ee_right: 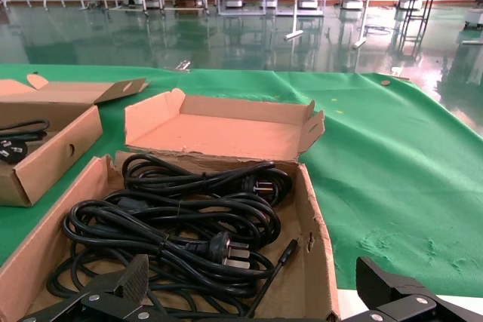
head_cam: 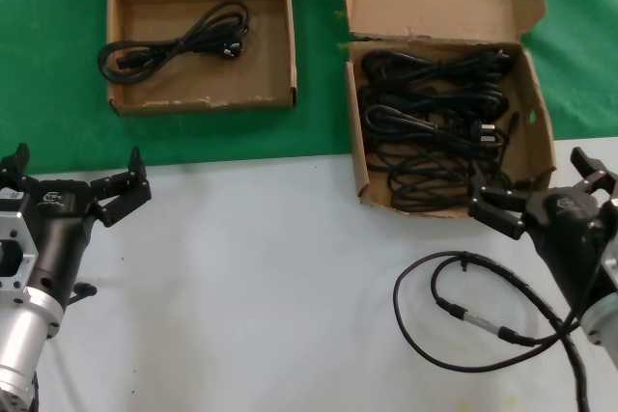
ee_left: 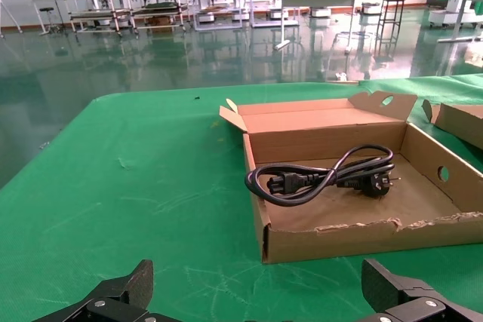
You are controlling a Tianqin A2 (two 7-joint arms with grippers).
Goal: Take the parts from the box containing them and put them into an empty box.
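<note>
Done so far: one power cord [head_cam: 176, 42] lies loosely looped on the floor of the smaller box [head_cam: 121, 65], its plug toward that box's right wall; the left wrist view shows the same cord [ee_left: 321, 176] alone in the shallow carton [ee_left: 339, 239]
Left to do: a tangled heap of cords [head_cam: 435, 127] fills the larger box [head_cam: 357, 156]; several plugs show in the right wrist view among the heap [ee_right: 170, 231], so by my count most of the job is ahead, though the exact number of bundles cannot be told
Larger box position: at the far right of the surface, straddling the edge where green cloth meets the white area, lid flap lying open at its far side
Smaller box position: on the green cloth toward the far left, well apart from the larger box
Left claw [head_cam: 72, 185]: over the white part near the left edge, fingers spread apart, holding nothing, idle and pointed toward the smaller box
Right claw [head_cam: 541, 190]: at the near right corner of the larger box, fingers apart and empty, hanging just above the near wall of the carton
Stage, as I judge it: between transfers, the right claw placed to reach for another bundle
Not part of the job: a thin black cable [head_cam: 454, 311] with a metal connector, curled on the white area near the right arm
</note>
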